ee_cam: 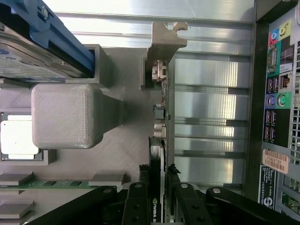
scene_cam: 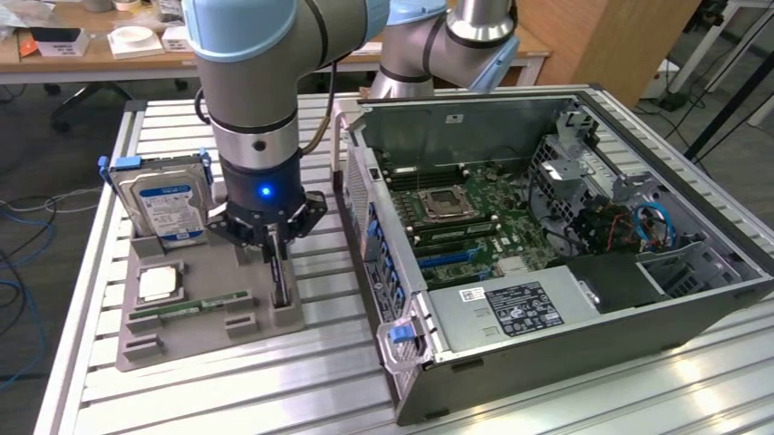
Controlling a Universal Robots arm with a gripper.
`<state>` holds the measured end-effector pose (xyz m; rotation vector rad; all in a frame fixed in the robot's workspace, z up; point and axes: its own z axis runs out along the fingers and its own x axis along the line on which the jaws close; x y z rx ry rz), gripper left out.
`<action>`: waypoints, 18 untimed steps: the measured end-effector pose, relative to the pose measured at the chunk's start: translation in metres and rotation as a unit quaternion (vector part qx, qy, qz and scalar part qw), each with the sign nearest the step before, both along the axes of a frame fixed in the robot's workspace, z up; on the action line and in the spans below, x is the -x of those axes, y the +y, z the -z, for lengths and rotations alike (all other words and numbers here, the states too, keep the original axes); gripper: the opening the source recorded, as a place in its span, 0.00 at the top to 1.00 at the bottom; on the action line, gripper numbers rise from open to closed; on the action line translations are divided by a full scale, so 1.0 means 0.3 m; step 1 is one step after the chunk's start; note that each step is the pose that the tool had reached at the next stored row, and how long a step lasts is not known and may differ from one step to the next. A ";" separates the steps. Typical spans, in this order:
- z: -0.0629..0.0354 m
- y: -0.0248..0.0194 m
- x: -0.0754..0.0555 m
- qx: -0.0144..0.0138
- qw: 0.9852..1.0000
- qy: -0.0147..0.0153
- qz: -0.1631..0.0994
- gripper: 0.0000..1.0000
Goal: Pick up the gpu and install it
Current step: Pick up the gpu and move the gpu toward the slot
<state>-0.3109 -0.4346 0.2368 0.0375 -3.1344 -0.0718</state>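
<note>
The gpu (scene_cam: 281,274) is a thin dark card standing on edge in a slot of the grey holder tray (scene_cam: 217,263), at the exterior view's left. My gripper (scene_cam: 277,243) has come straight down over it. In the wrist view, the gpu (ee_cam: 158,150) runs away from the camera to its silvery end bracket (ee_cam: 165,42). My gripper (ee_cam: 158,176) has one black finger (ee_cam: 137,197) pressed against each face of the card. The card still sits in its slot.
The tray also holds a blue-labelled hard drive (scene_cam: 169,195) with blue handles, a processor chip (scene_cam: 159,284) and a green memory stick (scene_cam: 194,308). The open computer case (scene_cam: 545,236) lies close on the exterior view's right, motherboard (scene_cam: 472,227) exposed. Its rear port panel (ee_cam: 276,93) borders the tray.
</note>
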 end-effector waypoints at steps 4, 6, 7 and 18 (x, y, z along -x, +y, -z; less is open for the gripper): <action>0.000 0.000 0.000 0.000 1.000 0.000 0.000 0.74; 0.000 0.000 0.000 0.000 1.000 0.000 0.000 0.74; 0.000 0.000 0.000 0.000 1.000 0.000 0.000 0.74; -0.008 0.000 0.000 0.000 1.000 0.000 0.000 0.74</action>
